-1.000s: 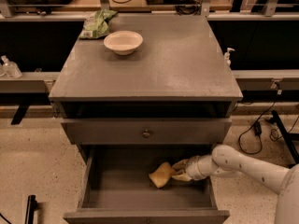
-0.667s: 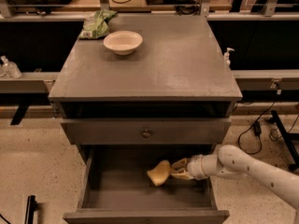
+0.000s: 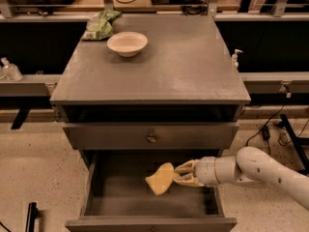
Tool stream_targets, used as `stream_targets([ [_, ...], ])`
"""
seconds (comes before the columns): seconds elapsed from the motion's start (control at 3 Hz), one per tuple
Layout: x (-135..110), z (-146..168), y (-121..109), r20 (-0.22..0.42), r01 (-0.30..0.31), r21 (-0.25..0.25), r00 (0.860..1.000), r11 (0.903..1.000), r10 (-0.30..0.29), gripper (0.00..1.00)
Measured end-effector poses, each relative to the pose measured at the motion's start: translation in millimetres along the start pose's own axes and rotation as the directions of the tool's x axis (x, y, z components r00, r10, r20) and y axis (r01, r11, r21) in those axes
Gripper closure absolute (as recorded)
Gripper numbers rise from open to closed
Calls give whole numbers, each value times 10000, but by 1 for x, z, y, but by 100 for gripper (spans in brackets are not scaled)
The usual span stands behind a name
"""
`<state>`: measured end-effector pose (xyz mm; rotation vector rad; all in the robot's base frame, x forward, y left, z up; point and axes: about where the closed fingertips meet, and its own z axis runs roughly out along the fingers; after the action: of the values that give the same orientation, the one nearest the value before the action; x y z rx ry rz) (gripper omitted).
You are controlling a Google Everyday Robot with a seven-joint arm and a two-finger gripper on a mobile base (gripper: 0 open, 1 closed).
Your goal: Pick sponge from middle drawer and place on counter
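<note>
The gripper (image 3: 179, 173) pinches the sponge (image 3: 160, 179) just above the floor of the open middle drawer (image 3: 120, 197), right of centre; lifting it onto the counter (image 3: 183, 66) remains

Hand (image 3: 176, 174) with sponge (image 3: 159, 179) in open middle drawer (image 3: 118, 195) under drawer panel (image 3: 106, 136); bowl (image 3: 127, 43), bag (image 3: 100, 26) far left on counter (image 3: 186, 66).
</note>
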<state>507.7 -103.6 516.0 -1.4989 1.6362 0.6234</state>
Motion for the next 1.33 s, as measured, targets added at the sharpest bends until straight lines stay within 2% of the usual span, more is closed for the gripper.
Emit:
stream_targets([
  [0.33, -50, -30, 17, -139, 451, -38, 9989, 9990, -452, 100],
  [0.67, -91, -63, 17, -580, 584, -47, 9966, 9983, -586, 100],
  [1.0, -143, -121, 0, -1047, 665, -21, 9923, 9978, -663, 100],
  [1.33, -179, -162, -25, -1192, 623, -288, 9907, 9976, -653, 100],
])
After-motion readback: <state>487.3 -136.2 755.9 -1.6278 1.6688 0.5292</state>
